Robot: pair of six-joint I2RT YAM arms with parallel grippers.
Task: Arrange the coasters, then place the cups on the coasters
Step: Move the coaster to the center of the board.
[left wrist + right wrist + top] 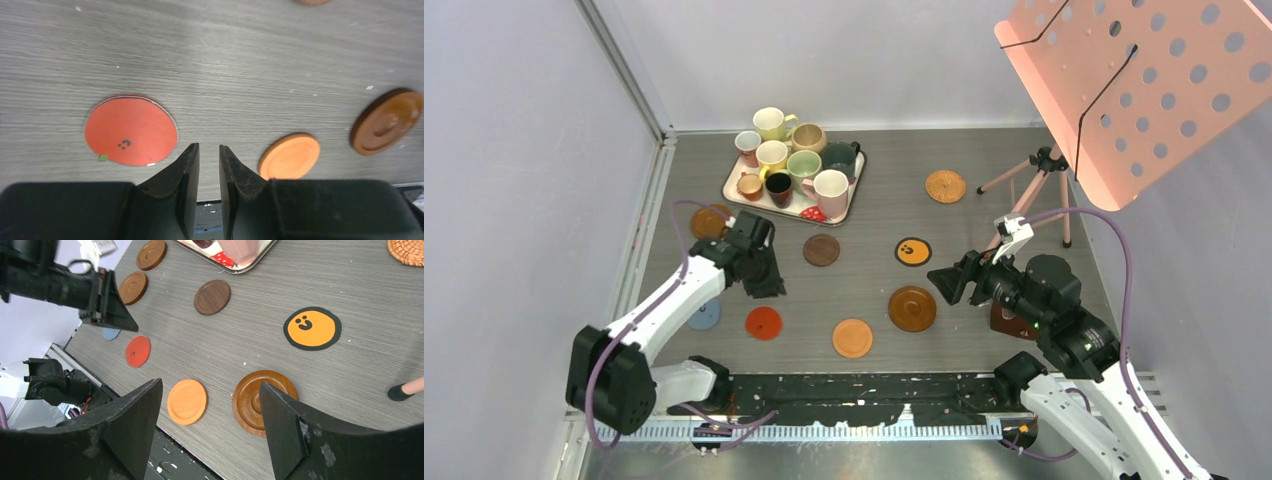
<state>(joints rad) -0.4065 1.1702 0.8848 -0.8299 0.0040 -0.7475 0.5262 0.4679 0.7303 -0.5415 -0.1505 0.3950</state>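
Several coasters lie spread on the grey table: wicker point(945, 186), black with an orange face point(912, 251), dark brown point(821, 249), brown rimmed point(912, 308), orange point(852, 338), red point(763, 323), blue-grey point(705, 315) and brown point(711, 221). The cups point(792, 160) stand crowded on the white tray point(732, 190) at the back. My left gripper point(762, 280) hovers just behind the red coaster point(131, 131), its jaws a narrow gap apart with nothing between them. My right gripper point(210, 385) hangs wide open and empty above the orange coaster point(187, 401) and the brown rimmed coaster point(252, 400).
A pink perforated plate point(1144, 90) on a small tripod point(1039, 175) overhangs the back right. Walls close the left and back sides. A black base strip point(854, 395) runs along the near edge. Another brown coaster point(1004, 322) lies partly under my left arm.
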